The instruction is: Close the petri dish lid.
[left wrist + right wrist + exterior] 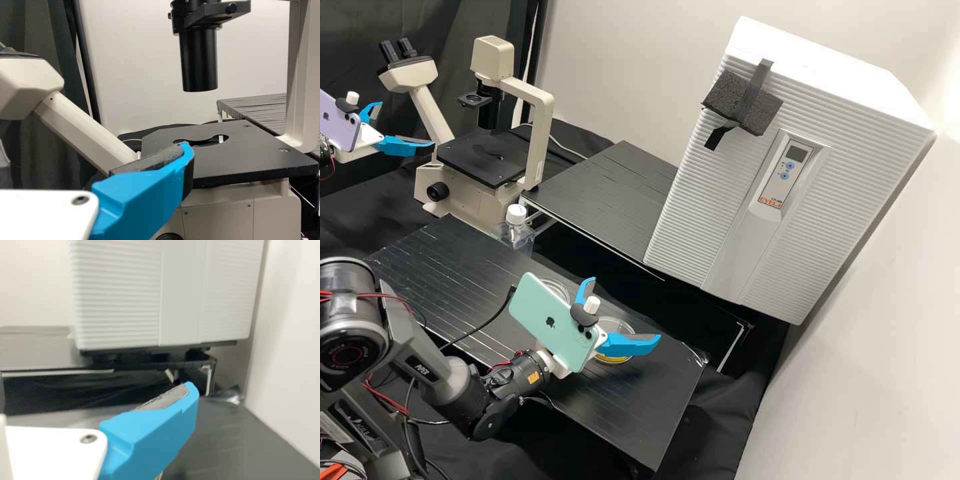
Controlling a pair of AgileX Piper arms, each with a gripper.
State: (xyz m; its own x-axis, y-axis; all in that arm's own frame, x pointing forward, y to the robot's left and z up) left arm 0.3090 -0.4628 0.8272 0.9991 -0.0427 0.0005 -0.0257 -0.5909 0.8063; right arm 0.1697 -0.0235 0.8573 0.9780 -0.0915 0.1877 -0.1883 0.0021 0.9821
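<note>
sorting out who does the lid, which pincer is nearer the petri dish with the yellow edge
Right. The right pincer is close by the petri dish, partly hiding it in the high view; the left pincer is farther off, by the microscope.

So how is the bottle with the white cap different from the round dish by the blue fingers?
The bottle is tall, but the dish is low and flat. The bottle has a white cap; the dish shows some yellow near its edge. The right end effector partly hides the dish, not the bottle. Both look see-through.
</note>
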